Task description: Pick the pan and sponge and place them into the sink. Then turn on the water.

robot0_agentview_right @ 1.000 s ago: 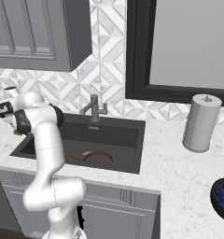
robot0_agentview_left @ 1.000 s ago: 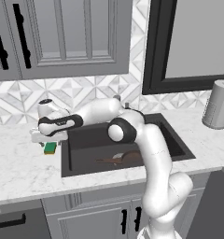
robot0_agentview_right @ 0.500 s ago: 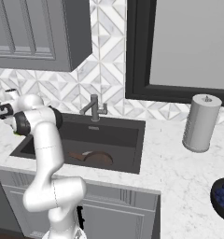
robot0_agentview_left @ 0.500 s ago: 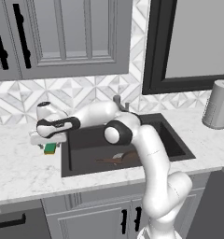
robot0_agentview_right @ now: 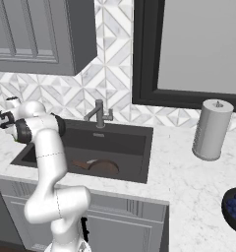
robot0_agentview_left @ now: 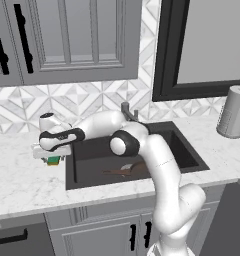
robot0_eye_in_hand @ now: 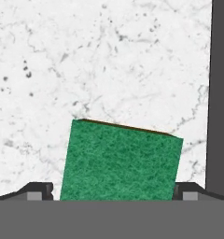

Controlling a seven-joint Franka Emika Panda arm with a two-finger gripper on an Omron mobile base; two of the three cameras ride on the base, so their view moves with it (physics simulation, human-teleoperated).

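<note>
Presently on hand: my gripper, jaws spread wide, fingertips flanking the sponge on the marble counter, nothing pinched yet. Sponge: green face up, turned askew to my jaws, lying just off the sink rim at 9 o'clock of the basin. Pan: already in the basin, near its front wall. Risks, as I judge them: closing on the skewed corners could twist or squirt the soft sponge loose; descending too far could jam my tips against the counter.

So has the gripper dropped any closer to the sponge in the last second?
Yes. In the left base view the gripper has sunk slightly toward the counter, jaws open on either side of the sponge; the sink edge stays put.
</note>
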